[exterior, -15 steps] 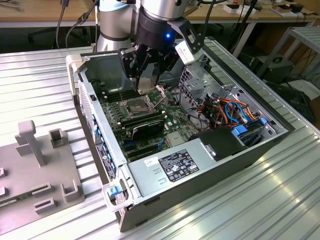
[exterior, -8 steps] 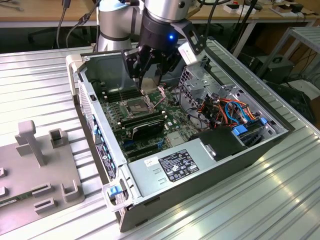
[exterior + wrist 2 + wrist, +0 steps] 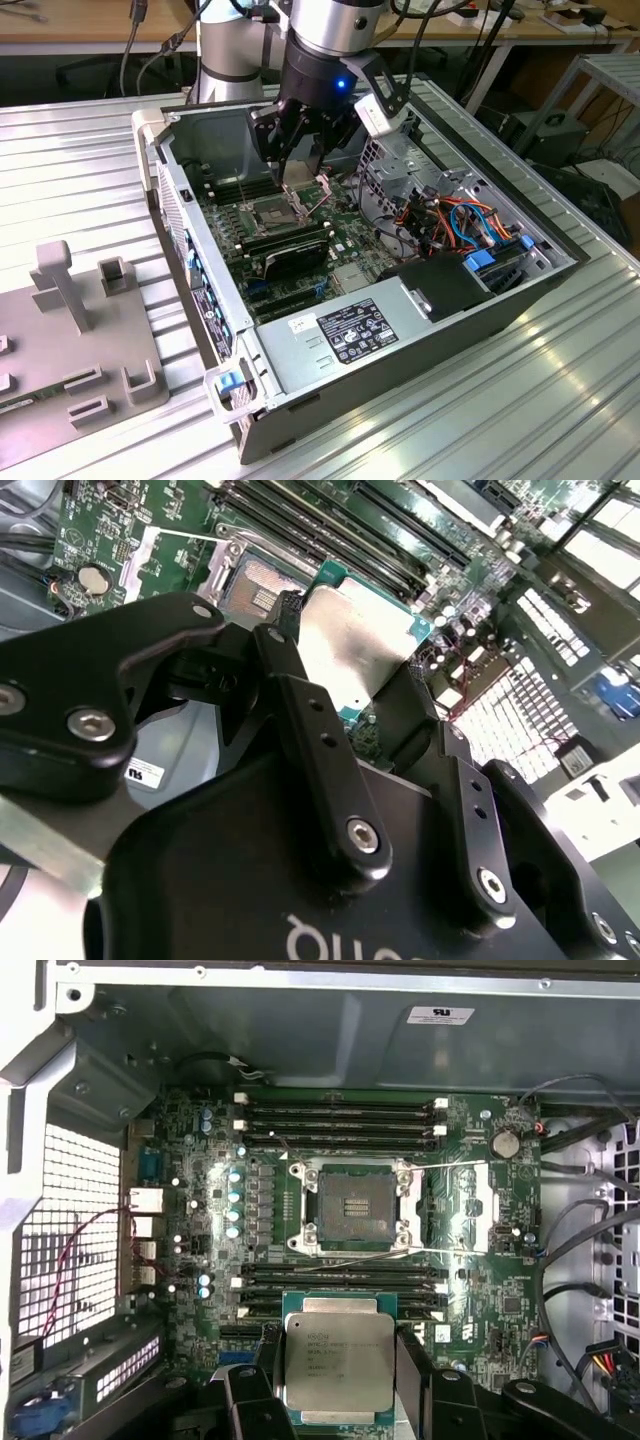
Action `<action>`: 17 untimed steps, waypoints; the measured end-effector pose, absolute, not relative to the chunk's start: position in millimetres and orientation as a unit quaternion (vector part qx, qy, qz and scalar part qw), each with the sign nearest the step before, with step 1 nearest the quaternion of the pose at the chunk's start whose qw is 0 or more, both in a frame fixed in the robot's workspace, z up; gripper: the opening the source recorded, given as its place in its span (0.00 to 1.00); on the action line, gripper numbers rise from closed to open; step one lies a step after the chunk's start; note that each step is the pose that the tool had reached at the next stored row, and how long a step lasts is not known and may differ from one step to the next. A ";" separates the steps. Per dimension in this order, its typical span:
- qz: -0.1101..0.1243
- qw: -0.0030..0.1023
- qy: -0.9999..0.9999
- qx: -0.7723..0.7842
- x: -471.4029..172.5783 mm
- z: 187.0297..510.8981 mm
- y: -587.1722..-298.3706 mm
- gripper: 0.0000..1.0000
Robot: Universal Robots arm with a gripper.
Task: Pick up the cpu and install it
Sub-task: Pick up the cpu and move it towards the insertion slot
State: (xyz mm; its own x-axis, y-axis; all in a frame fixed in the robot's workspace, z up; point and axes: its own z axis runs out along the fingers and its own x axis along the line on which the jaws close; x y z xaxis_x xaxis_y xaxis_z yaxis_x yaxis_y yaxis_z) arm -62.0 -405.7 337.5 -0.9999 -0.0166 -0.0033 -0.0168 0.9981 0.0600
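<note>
We find the cpu (image 3: 338, 1365) clamped in the pincer (image 3: 338, 1385). Its silvery face is turned toward the camera in both wrist views.

1. Grip. The pincer (image 3: 340, 670) is pinching the cpu (image 3: 355, 645) by two opposite edges. One black finger (image 3: 300, 710) presses against one edge, and the other finger bears on the far edge. The green rim of the chip shows past the fingers.

2. Position of the chip. The cpu is held clear of the motherboard (image 3: 470, 1250) and is not seated. In the first wrist view the socket (image 3: 352, 1205) lies apart from the chip. A bank of black memory slots (image 3: 340, 1282) runs between the two. A second bank of slots (image 3: 340, 1120) lies on the far side of the socket.

3. Socket. The socket (image 3: 255, 585) is uncovered, so we see its dark contact field inside a metal frame. Thin wire levers run alongside the frame.

4. Surroundings. In the exterior view the pincer (image 3: 300, 150) hangs inside the open computer case (image 3: 330, 400), directly over the socket (image 3: 275, 210). A coin battery (image 3: 506, 1143) sits on the motherboard beside the upper slots. The power supply (image 3: 370, 330) fills the near end of the case. The case lies on its side on a ribbed metal table (image 3: 560, 400). A grey fixture (image 3: 70, 330) stands on the table at the exterior view's left, well apart from the case.
</note>
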 end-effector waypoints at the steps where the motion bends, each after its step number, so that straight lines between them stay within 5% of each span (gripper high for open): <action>1: 0.030 0.001 1.000 -0.008 -61.8 336.6 -405.1 0.55; 17: 0.030 0.001 1.000 -0.008 -57.5 312.2 -378.8 0.55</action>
